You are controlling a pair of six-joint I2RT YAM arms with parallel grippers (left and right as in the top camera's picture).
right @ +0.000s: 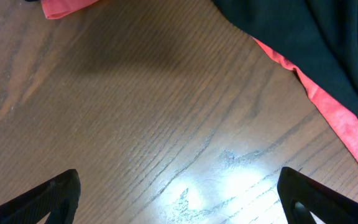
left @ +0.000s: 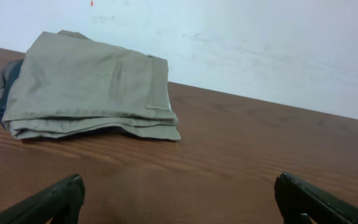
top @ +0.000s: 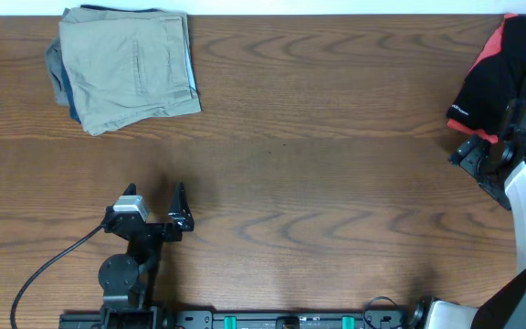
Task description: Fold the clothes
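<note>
The clothes, light beige khaki trousers (top: 126,68), lie folded flat at the table's far left, on top of a dark blue garment (top: 62,87). They also show in the left wrist view (left: 86,87), with the back pocket facing up. My left gripper (top: 158,203) is open and empty near the front edge, well short of the clothes; its fingers (left: 179,199) are spread wide over bare wood. My right gripper (top: 476,160) is open and empty at the far right; in the right wrist view its fingers (right: 179,193) hover over bare table.
A black and red garment (top: 505,64) lies crumpled at the far right, just beyond my right gripper, and fills the upper right of the right wrist view (right: 328,37). The dark blue garment's edge peeks out at the left in the left wrist view (left: 5,93). A white wall (left: 260,43) backs the table.
</note>
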